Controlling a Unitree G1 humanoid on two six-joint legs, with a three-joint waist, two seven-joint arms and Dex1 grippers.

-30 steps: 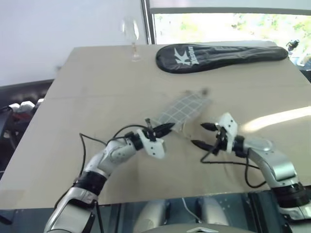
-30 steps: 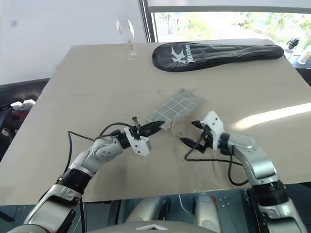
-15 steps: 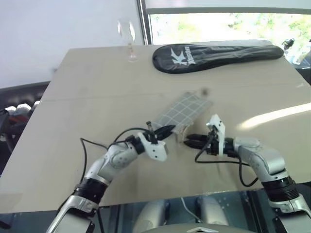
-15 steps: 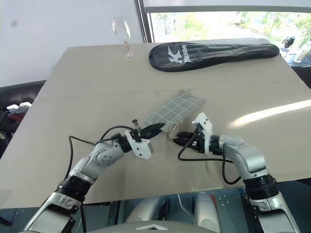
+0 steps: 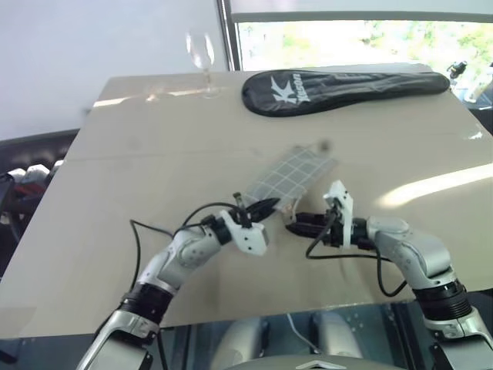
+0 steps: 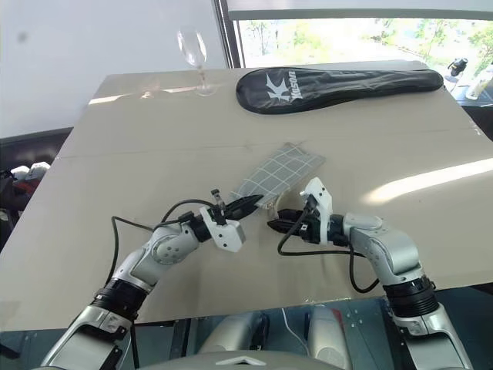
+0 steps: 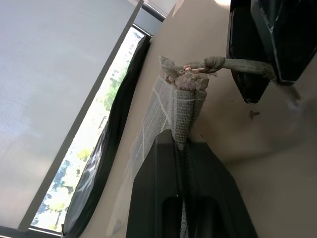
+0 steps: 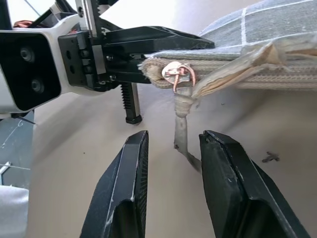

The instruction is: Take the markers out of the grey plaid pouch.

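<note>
pinching the grey plaid pouch (image 5: pixel 291 176) at centre frame, my left gripper (image 5: pixel 266 206) is clamped on its near corner; my right gripper (image 8: pixel 171 148) straddles the zipper pull (image 8: pixel 184 130), jaws slightly apart

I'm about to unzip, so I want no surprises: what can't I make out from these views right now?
- The markers: hidden inside the closed grey plaid pouch, every view.
- Whether the right hand grips the zipper pull strap: its lower end runs behind one finger, right wrist view.
- Zipper teeth: too small, eye views.
</note>
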